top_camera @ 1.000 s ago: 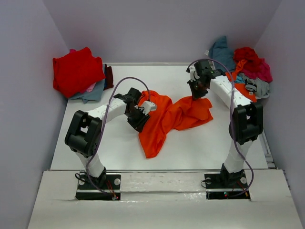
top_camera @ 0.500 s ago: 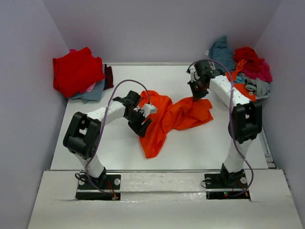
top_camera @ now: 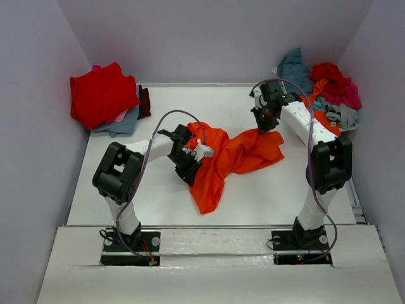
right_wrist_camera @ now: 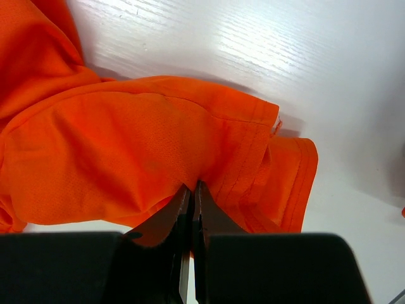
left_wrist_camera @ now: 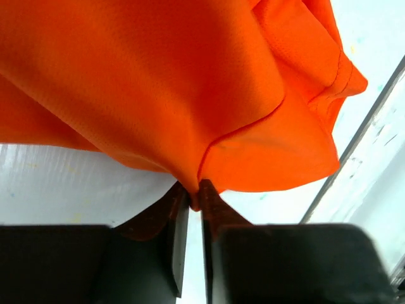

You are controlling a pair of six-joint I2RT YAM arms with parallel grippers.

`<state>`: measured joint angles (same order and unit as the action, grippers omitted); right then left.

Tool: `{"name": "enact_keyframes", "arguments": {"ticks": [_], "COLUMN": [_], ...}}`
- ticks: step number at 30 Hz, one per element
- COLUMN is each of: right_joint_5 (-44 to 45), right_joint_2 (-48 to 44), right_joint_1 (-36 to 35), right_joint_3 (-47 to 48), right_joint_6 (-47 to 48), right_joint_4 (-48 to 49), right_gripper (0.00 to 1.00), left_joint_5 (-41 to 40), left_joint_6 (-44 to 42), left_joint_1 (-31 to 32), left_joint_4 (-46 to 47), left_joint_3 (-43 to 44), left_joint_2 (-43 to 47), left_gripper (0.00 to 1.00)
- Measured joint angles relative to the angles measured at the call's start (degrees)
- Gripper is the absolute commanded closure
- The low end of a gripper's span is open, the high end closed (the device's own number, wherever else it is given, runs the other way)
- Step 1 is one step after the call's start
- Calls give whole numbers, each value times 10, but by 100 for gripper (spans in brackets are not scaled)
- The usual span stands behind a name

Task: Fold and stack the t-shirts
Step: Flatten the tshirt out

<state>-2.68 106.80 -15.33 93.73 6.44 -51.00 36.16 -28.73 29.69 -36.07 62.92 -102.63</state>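
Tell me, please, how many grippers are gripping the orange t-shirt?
2. The left gripper pinches a fold on the left side of the orange t-shirt; the right gripper pinches its far edge beside a stitched hem. Both grips are in plain view.

White table (top_camera: 266, 190), orange t-shirt (top_camera: 228, 155) sprawled centrally, perhaps partly lifted

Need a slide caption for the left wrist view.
Left gripper pinching a fold of the bright orange cloth t-shirt over the white table.

I see orange t-shirt (left_wrist_camera: 158, 82): matt fine-mesh cloth w/ stitched hem; table (right_wrist_camera: 266, 44) under it smooth white, slight sheen.
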Motion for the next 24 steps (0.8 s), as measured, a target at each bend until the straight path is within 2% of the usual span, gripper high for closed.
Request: {"name": "enact_keyframes", "arguments": {"ticks": [1, 9, 18, 24], "right_joint_5": [1, 10, 32, 39], "right_joint_2": [-3, -22, -41, -61], "right_joint_1": [0, 0, 0, 0], "right_joint_3": [0, -9, -9, -9], "right_joint_6": [0, 3, 14, 18], "right_joint_4": [0, 1, 2, 2], "right_gripper": [93, 93, 93, 93], "left_joint_5": [1, -30, -155, -224], "left_joint_6": [-5, 7, 32, 40], "left_joint_1": [2, 6, 6, -6], "left_joint_4": [-1, 0, 9, 18], "left_joint_3": [2, 2, 31, 61], "left_joint_2": [0, 17, 151, 197], "left_gripper": [94, 94, 94, 94]}}
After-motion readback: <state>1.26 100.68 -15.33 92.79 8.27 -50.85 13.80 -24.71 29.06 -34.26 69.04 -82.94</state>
